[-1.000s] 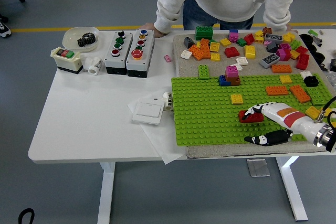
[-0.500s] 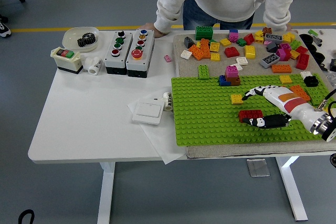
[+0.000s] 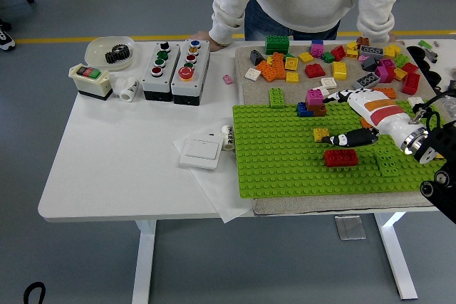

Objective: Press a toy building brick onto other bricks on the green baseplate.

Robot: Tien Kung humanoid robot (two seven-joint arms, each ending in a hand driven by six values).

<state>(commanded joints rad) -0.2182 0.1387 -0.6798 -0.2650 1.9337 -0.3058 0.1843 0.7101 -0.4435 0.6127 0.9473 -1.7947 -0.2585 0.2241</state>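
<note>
Right hand (image 3: 360,115) over the green baseplate (image 3: 278,154), fingers spread wide, holding nothing. Red brick (image 3: 340,157) flat on the baseplate, just below the thumb, not touched. Small yellow brick (image 3: 320,134) by the thumb tip. Pink, blue and brown bricks (image 3: 312,103) stacked near the far edge.

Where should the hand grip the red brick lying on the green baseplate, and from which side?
Judging by its pose, pinch the red brick across its two long sides, coming from above. It lies flat, studs up, on the green baseplate with bare studs all round, and the open right hand hovers just behind it.
</note>
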